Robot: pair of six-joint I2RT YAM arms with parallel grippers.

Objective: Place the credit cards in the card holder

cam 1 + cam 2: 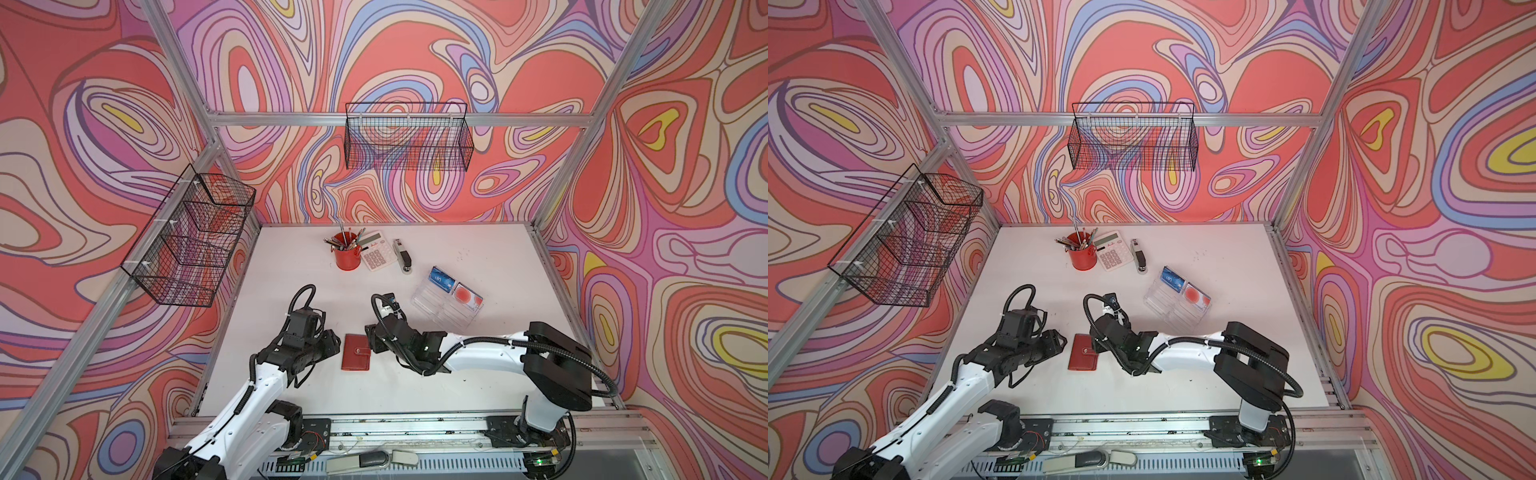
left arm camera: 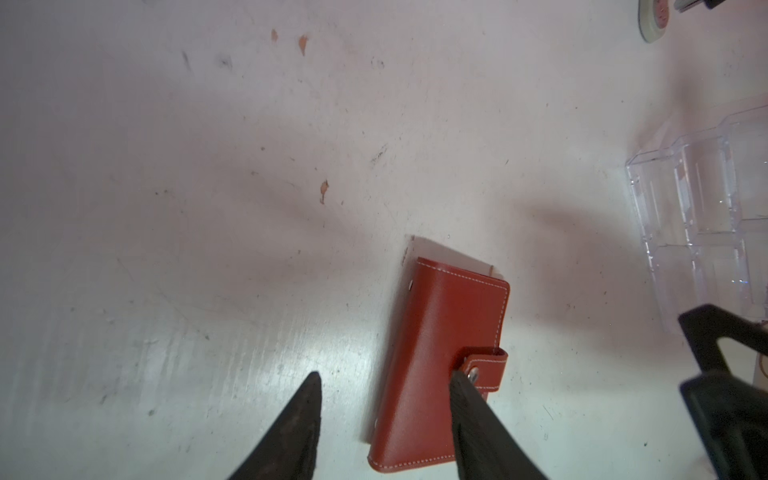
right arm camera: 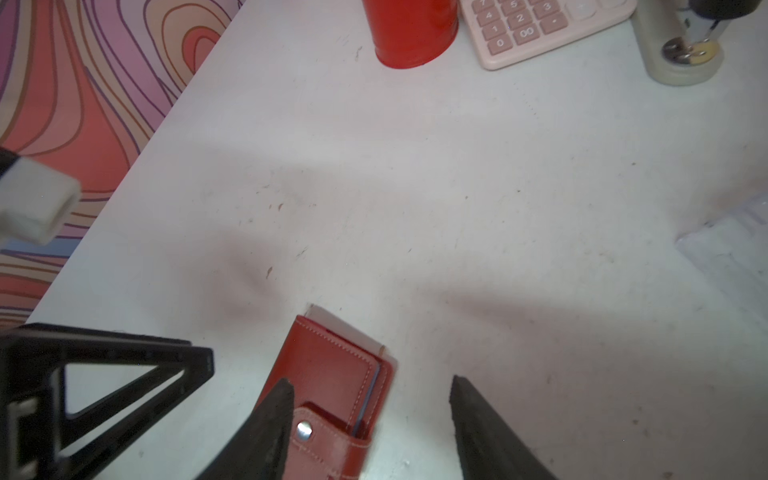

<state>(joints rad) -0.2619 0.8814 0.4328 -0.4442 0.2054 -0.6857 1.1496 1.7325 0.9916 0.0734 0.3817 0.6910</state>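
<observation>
Left pincer (image 2: pixel 384 374) open, one tip at snap tab of card holder (image 1: pixel 355 352). Right pincer (image 3: pixel 370 379) open, one tip over same tab from opposite side. Card holder closed, flat, mid-worktop (image 1: pixel 457 249), nearer front edge. Credit cards (image 1: pixel 441 277) in clear tray (image 1: pixel 432 309) toward right edge.

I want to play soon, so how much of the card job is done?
Nothing done yet: the blue card and red-dot card lie in the clear tray; the red wallet lies closed. In hand: the left tool and right tool, both open, are at its sides. Still to do: open it, slide the cards in.
</observation>
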